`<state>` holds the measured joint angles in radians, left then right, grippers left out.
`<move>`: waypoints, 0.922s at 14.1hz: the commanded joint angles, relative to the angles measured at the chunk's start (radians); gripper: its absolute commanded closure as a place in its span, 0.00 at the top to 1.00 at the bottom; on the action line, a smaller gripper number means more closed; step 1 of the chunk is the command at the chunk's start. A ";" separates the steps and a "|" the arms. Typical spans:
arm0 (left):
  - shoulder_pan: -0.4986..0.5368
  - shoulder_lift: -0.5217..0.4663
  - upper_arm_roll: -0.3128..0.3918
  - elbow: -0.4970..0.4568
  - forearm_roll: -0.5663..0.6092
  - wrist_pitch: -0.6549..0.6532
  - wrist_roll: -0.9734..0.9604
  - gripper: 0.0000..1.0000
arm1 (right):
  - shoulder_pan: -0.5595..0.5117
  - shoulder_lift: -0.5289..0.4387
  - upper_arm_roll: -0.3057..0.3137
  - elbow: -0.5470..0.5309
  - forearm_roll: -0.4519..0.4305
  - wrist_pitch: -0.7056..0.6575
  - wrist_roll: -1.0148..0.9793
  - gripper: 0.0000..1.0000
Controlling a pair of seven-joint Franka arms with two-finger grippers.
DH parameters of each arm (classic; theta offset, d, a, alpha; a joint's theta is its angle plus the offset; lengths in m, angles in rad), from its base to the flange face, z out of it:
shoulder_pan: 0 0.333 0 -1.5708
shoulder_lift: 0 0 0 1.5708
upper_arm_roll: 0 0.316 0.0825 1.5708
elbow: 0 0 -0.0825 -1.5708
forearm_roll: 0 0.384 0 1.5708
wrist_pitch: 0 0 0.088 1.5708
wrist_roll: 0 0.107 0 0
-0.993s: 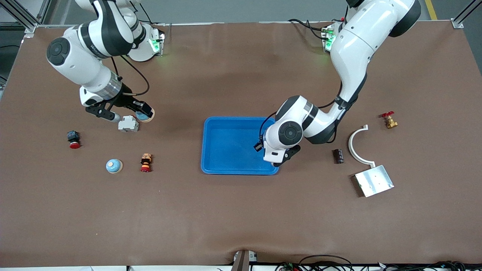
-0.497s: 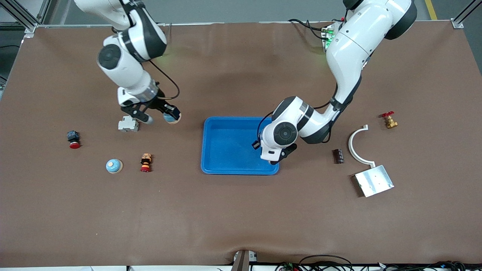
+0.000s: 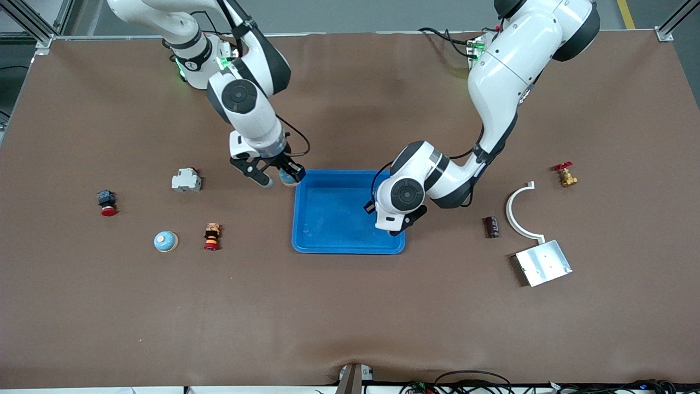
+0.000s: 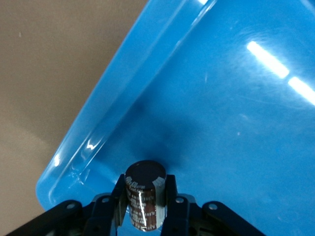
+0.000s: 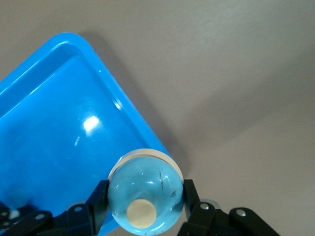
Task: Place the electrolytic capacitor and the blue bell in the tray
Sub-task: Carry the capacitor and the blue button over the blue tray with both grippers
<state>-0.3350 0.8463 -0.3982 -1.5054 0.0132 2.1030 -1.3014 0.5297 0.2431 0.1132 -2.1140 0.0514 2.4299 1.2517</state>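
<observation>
Tray placement: left pincer grips the capacitor over the tray floor, right pincer clasps the blue bell above its rim; centre each, descend, then release.

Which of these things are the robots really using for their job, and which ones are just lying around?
For the job:
- blue tray
- blue bell, in the right gripper
- capacitor, in the left gripper

Just lying about:
- second blue bell
- second capacitor
- red button
- white breaker
- brass valve
- metal plate
</observation>
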 commanded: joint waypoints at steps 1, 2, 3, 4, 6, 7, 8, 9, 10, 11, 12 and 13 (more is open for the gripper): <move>-0.012 -0.007 0.009 -0.009 0.008 0.006 -0.025 0.08 | 0.015 0.070 -0.007 0.092 -0.028 -0.011 0.080 0.00; -0.012 -0.007 0.009 -0.013 0.008 0.006 -0.025 0.11 | 0.022 0.094 -0.007 0.109 -0.028 -0.009 0.103 0.00; -0.012 -0.009 0.009 -0.015 0.008 0.005 -0.025 0.14 | 0.030 0.113 -0.007 0.118 -0.034 -0.002 0.121 0.00; -0.012 -0.009 0.009 -0.015 0.008 0.002 -0.027 0.20 | 0.036 0.137 -0.009 0.133 -0.038 0.021 0.143 0.00; -0.013 -0.009 0.009 -0.015 0.008 0.002 -0.047 0.38 | 0.044 0.182 -0.009 0.150 -0.042 0.075 0.181 0.00; -0.012 -0.009 0.009 -0.015 0.008 -0.001 -0.048 0.48 | 0.056 0.199 -0.013 0.158 -0.044 0.087 0.190 0.00; -0.012 -0.010 0.009 -0.015 0.008 -0.005 -0.050 0.53 | 0.064 0.215 -0.015 0.164 -0.047 0.092 0.207 0.00; -0.012 -0.015 0.009 -0.015 0.008 -0.006 -0.049 0.67 | 0.072 0.231 -0.017 0.176 -0.057 0.092 0.222 0.00; -0.012 -0.018 0.009 -0.010 0.008 -0.006 -0.048 1.00 | 0.073 0.248 -0.018 0.190 -0.076 0.092 0.242 0.00; -0.013 -0.024 0.009 -0.007 0.008 -0.006 -0.048 1.00 | 0.073 0.266 -0.018 0.206 -0.102 0.092 0.265 0.00; -0.012 -0.039 0.007 -0.006 0.008 -0.011 -0.048 1.00 | 0.075 0.284 -0.017 0.222 -0.122 0.092 0.291 0.00; -0.012 -0.049 0.007 -0.004 0.010 -0.023 -0.048 1.00 | 0.081 0.306 -0.017 0.242 -0.136 0.092 0.316 0.00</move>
<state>-0.3372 0.8382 -0.3983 -1.5050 0.0133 2.1021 -1.3272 0.5885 0.4992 0.1100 -1.9343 -0.0356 2.5282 1.5005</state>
